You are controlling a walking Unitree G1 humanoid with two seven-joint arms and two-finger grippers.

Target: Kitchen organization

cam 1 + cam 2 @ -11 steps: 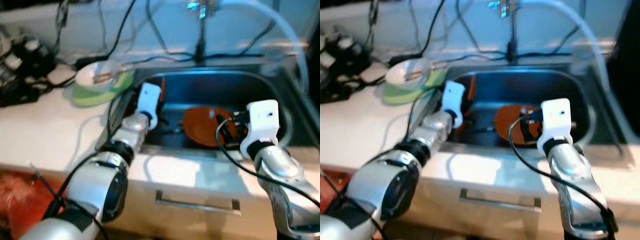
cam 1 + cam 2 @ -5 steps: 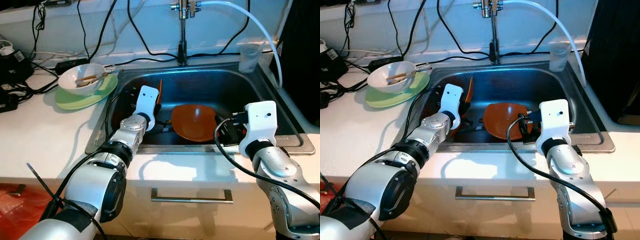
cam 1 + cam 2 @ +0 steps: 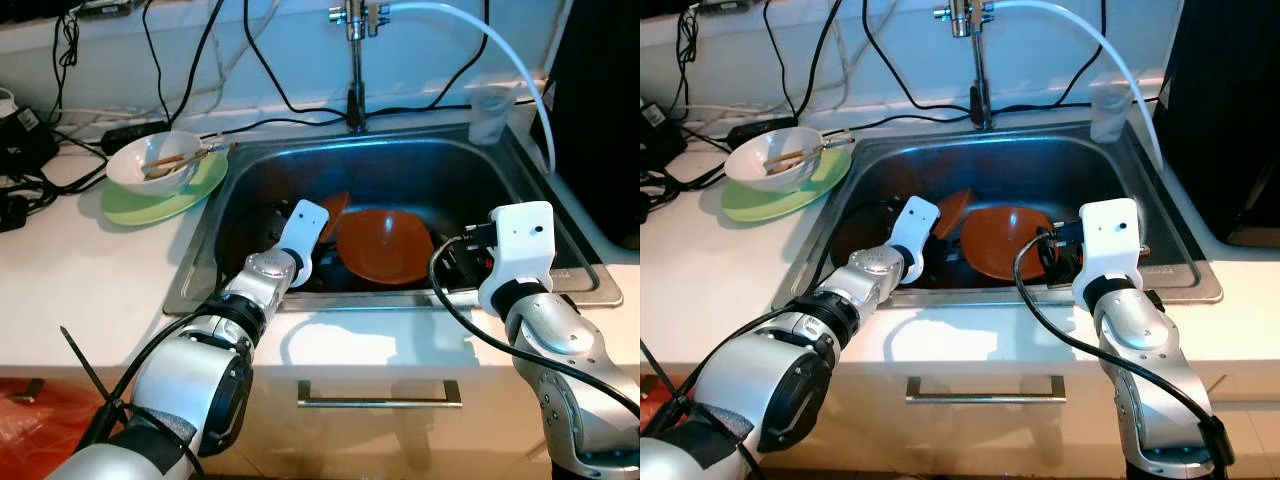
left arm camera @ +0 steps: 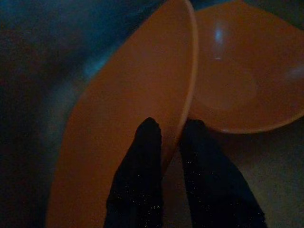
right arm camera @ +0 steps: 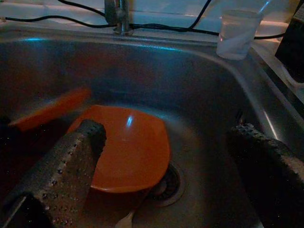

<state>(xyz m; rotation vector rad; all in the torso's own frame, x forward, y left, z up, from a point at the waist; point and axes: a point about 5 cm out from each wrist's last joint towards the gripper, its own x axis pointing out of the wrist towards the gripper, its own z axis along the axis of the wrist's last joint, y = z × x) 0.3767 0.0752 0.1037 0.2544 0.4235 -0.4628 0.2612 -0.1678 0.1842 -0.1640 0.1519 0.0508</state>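
Note:
Two orange dishes lie in the steel sink (image 3: 250, 170). The larger orange dish (image 3: 385, 245) rests near the drain. A smaller orange plate (image 4: 128, 118) leans tilted against it, and my left gripper (image 4: 172, 127) is shut on that plate's rim, one finger on each side. In the left eye view the plate (image 3: 333, 207) sticks up just past my left wrist. My right gripper (image 5: 166, 129) hovers open over the sink's front right, its fingers (image 5: 71, 161) spread wide with nothing between them, pointing at the larger dish (image 5: 128, 147).
On the counter to the left, a white bowl (image 3: 155, 165) with chopsticks sits on a green plate (image 3: 170, 198). Tap (image 3: 353, 60) and white hose stand behind the sink; a clear cup (image 3: 490, 110) stands at its back right. Cables trail along the wall. A utensil (image 5: 124, 219) lies by the drain.
My left gripper has shifted right and nearer with the orange plate, which went from standing on edge to leaning toward the larger dish. The camera view steadied. The right arm held still.

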